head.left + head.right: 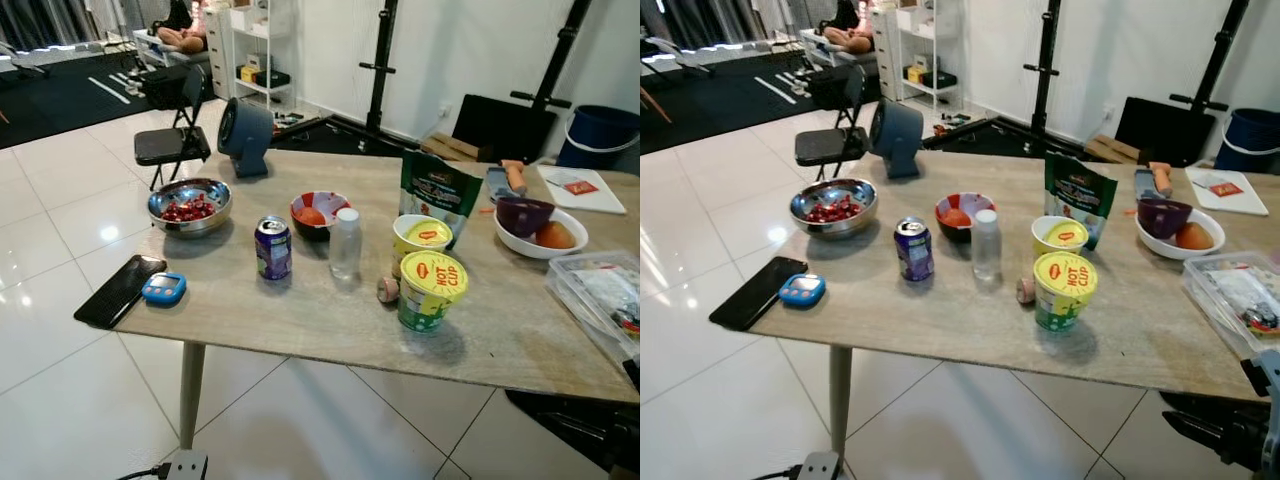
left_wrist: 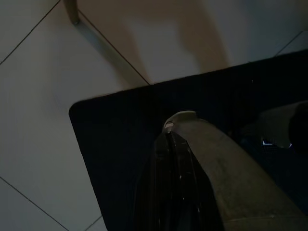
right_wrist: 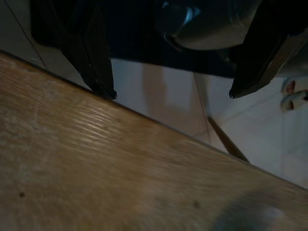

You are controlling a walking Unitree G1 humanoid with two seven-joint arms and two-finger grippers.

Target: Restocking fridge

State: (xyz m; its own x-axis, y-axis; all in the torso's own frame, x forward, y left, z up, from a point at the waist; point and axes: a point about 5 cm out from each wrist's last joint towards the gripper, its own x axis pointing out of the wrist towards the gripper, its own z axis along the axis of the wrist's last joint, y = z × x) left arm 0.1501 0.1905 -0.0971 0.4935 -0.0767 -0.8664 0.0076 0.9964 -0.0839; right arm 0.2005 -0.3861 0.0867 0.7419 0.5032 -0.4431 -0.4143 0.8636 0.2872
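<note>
Right gripper (image 3: 171, 94) fingers spread beside the table (image 3: 96, 168) edge; left's unclear.

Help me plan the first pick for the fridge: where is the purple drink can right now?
In the left eye view the purple can stands upright near the table's front-left, between the steel bowl of red fruit and the clear bottle.

Your right gripper (image 3: 171, 94) hangs at the table (image 1: 300, 330) edge, fingers spread apart. Ahead of its jaws and to their left sit the cup (image 1: 431, 290) and a second cup (image 1: 421, 238) behind it. Further left stand the bottle (image 1: 345, 243), then the can (image 1: 272, 248). The pouch (image 1: 437, 190) stands behind the cups.
</note>
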